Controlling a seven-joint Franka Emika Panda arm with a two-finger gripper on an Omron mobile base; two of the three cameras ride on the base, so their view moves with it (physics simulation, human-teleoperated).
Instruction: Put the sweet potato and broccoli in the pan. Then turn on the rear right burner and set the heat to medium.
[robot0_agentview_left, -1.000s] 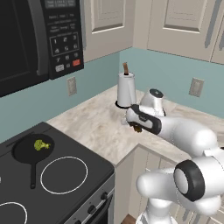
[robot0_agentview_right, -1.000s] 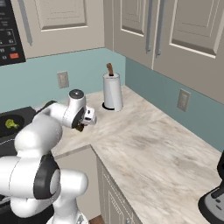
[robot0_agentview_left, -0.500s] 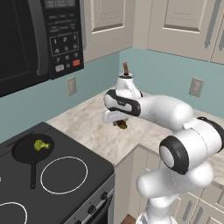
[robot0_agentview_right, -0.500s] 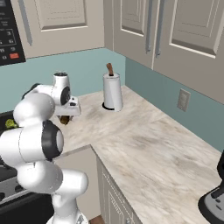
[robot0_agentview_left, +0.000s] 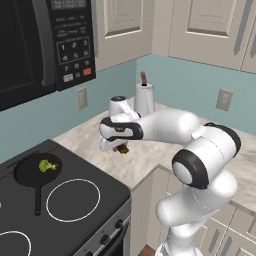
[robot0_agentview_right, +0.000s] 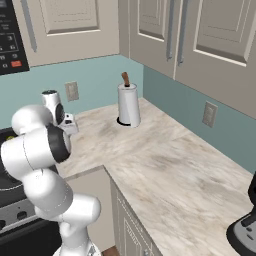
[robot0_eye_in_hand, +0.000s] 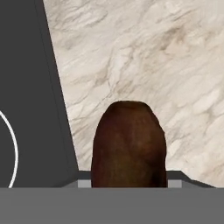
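My gripper (robot0_agentview_left: 121, 148) is shut on the sweet potato (robot0_agentview_left: 124, 149), a reddish-brown lump held just above the marble counter near the cooktop's right edge. In the hand view the sweet potato (robot0_eye_in_hand: 129, 144) stands upright between the jaws, which show on both sides of it. The pan (robot0_agentview_left: 24, 176), a black skillet with its handle pointing to the front, sits at the back right of the cooktop, left of the gripper. The broccoli (robot0_agentview_left: 46, 165) lies inside it. The pan covers the rear right burner.
A white-outlined ring (robot0_agentview_left: 76, 200) marks the front burner on the black cooktop (robot0_eye_in_hand: 26, 109). A paper towel holder (robot0_agentview_left: 144, 99) stands by the back wall behind the arm. The microwave (robot0_agentview_left: 45, 45) hangs above the stove. A coffee machine (robot0_agentview_right: 245, 225) stands at the far right.
The arm has swung left with the sweet potato, from beside the paper towel holder to near the cooktop's edge. The broccoli and pan have stayed put.
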